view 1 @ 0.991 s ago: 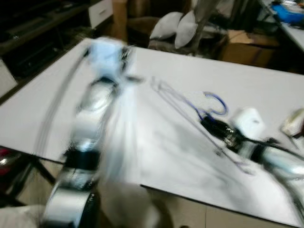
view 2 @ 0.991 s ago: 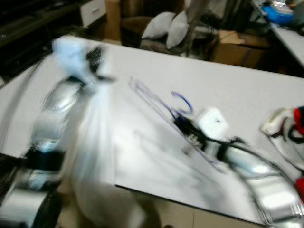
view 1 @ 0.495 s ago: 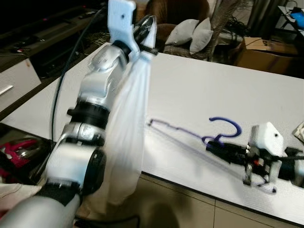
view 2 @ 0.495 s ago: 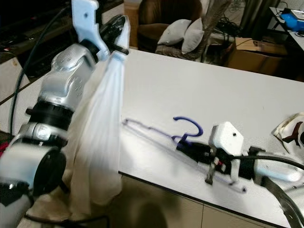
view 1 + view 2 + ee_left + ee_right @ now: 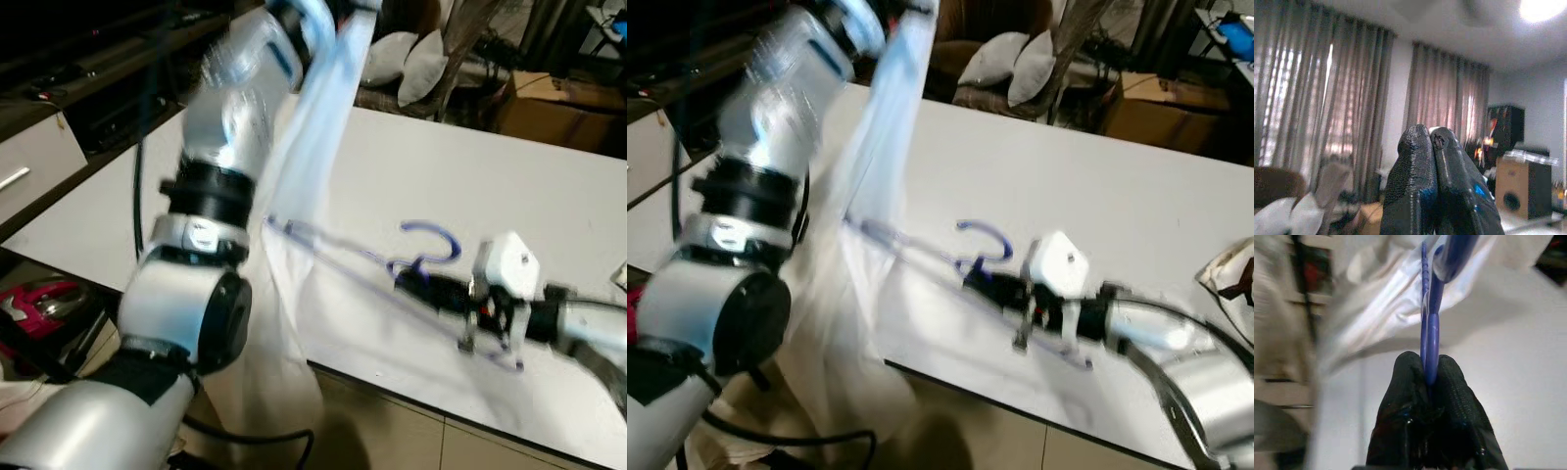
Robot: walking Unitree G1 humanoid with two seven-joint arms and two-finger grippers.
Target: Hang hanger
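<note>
The right gripper [image 5: 411,282] pinches the blue hanger [image 5: 1429,318] above the white table [image 5: 529,186] near its front edge; the left gripper [image 5: 1431,147], clenched, lifts the white garment [image 5: 294,245] high, likely to thread it on

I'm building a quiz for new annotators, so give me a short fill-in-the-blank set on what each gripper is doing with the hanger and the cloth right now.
1. The right gripper is shut on the ____ hanger.
2. The hanger is held above the ____ table.
3. The left gripper, raised high, holds up a white ____.
4. Behind the table, two white ____ rest on a chair.

Missing words: blue; white; cloth; pillows
</note>
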